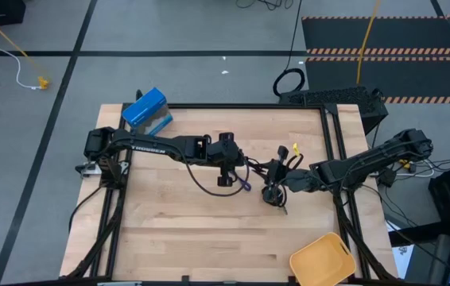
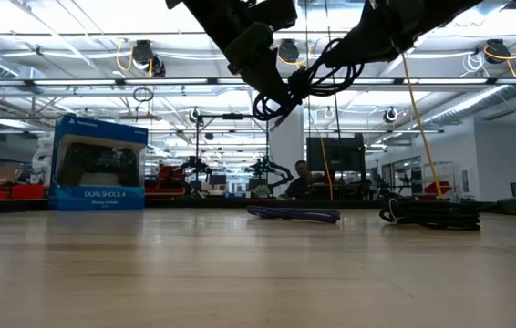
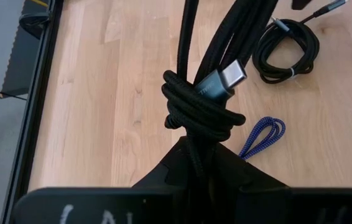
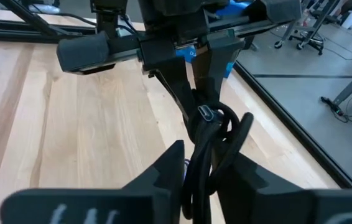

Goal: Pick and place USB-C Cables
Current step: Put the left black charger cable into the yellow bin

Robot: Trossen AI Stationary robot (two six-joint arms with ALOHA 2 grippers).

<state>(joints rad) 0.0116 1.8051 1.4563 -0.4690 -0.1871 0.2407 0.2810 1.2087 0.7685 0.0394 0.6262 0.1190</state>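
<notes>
A black USB-C cable, bundled and wound about itself (image 3: pixel 196 107), hangs in the air between my two grippers; its grey plug (image 3: pixel 229 78) sticks out of the bundle. It also shows in the high view (image 1: pixel 261 167) and the low view (image 2: pixel 285 91). My left gripper (image 1: pixel 237 161) is shut on one end of the bundle and my right gripper (image 1: pixel 282 172) on the other. A blue-purple cable (image 1: pixel 243 184) and a second black coiled cable (image 1: pixel 273 195) lie flat on the table below. My left gripper pinches the bundled strands (image 3: pixel 194 155) between its two fingers, just behind the wound part, coming down at a slant from the table's left. The bundle is clear of the table. My right gripper pinches the bundle's other end (image 4: pixel 202 163) between its two fingers (image 4: pixel 171 165), coming level from the table's right, along the strands. The cable runs on from it to my left gripper (image 4: pixel 191 74), clear of the table.
A blue box (image 1: pixel 145 111) stands at the table's far left corner. A yellow tray (image 1: pixel 320 258) sits at the near right corner. A black frame rail (image 1: pixel 245 106) runs along the table's far edge. The near left of the table shows bare wood (image 1: pixel 169 230).
</notes>
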